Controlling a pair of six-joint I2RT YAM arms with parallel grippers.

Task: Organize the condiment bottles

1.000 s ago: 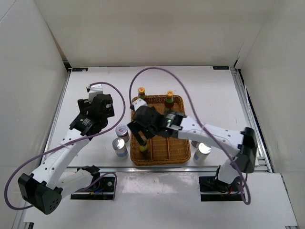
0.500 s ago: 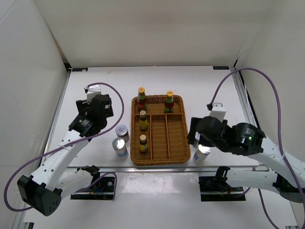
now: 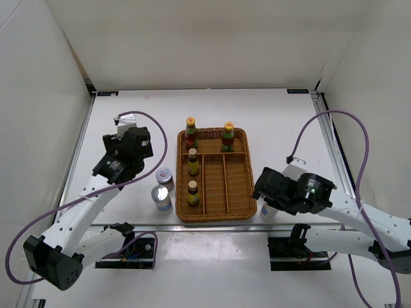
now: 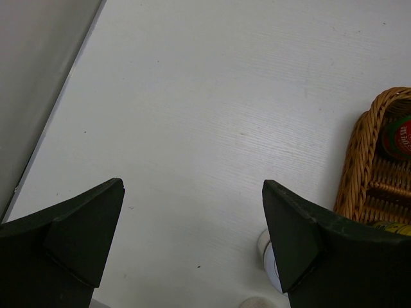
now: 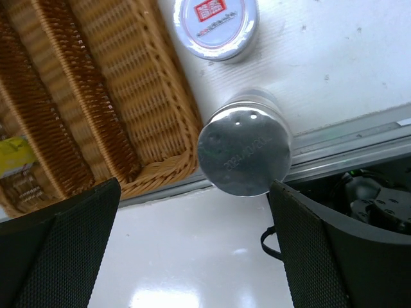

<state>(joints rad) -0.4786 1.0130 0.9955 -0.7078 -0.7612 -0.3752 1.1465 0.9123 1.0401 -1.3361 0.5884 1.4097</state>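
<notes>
bottles partly in tray, both grippers released

two tall bottles, green-necked with yellow caps and red labels, stand at the far end of the tray. two small brown bottles stand in its left lane. two silver-lidded jars sit on the desk left of it. two more jars sit at its near right corner, below the right gripper. the left gripper is also spread and empty.

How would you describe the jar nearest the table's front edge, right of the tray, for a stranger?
Find the brown wicker tray on the white table. Two squat silver-lidded jars stand just outside its near right corner. The wanted jar is the one by the front rail, its lid plain silver; the neighbour has a red label on its lid.
</notes>
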